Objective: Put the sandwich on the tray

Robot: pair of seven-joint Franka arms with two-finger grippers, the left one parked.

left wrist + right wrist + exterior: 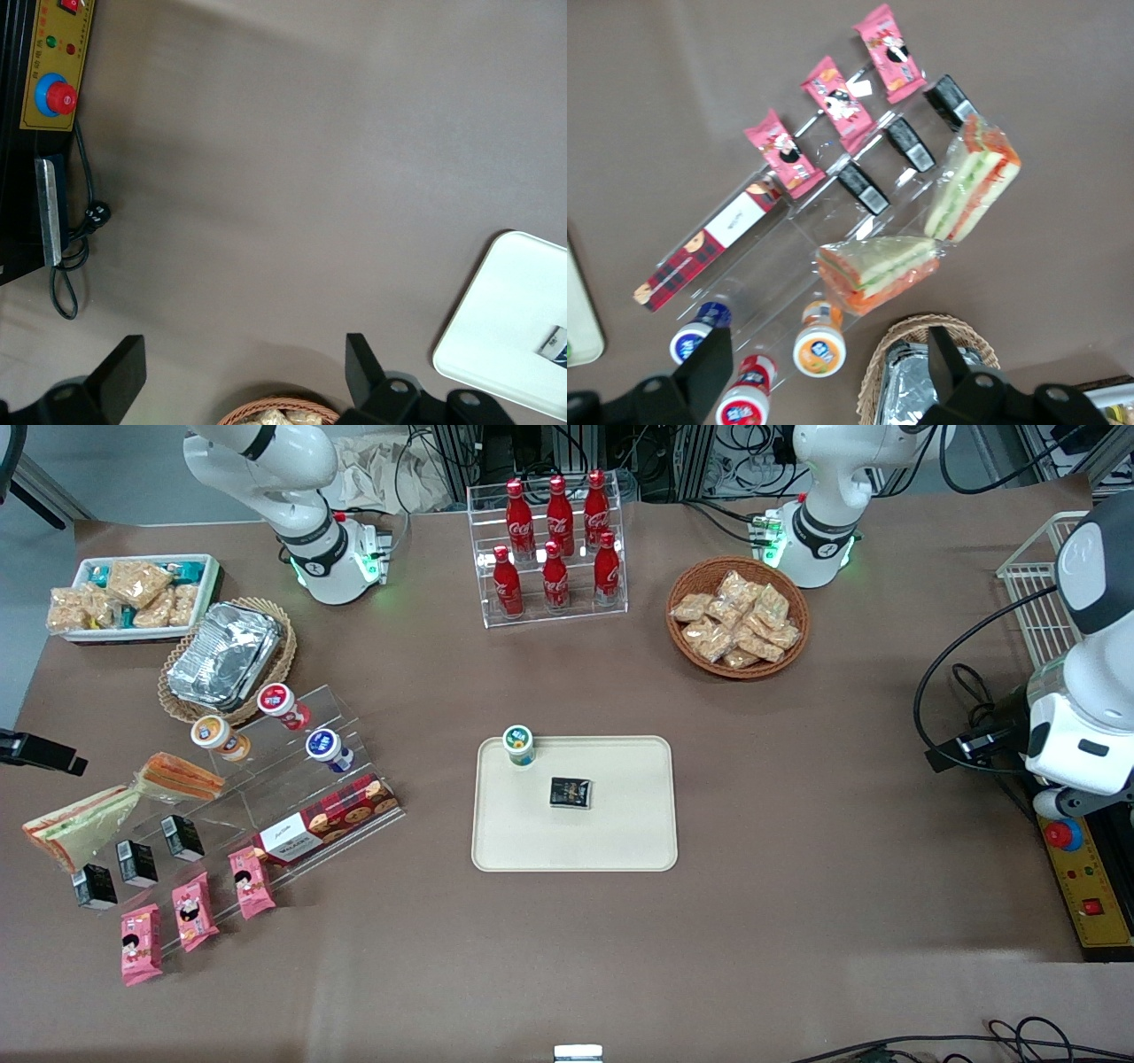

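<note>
1. Gripper (824, 376) is seen from the right wrist view with fingers (704, 367) spread wide, nothing held between them; it is held above the clear stepped display rack (788, 257) at the working arm's end of the table.
2. Sandwich (974, 181) is seen leaning at the rack's edge, well apart from the gripper, untouched.
3. A smaller orange wrapped sandwich (877, 273) is seen nearer the gripper, on the rack.
4. From the front view, the sandwich (75, 824) is seen beside small black cartons (137, 861).
5. Tray (620, 833) is seen mid-table, well apart from the sandwich; a cup (519, 745) and a dark packet (570, 792) are carried on it.
</note>
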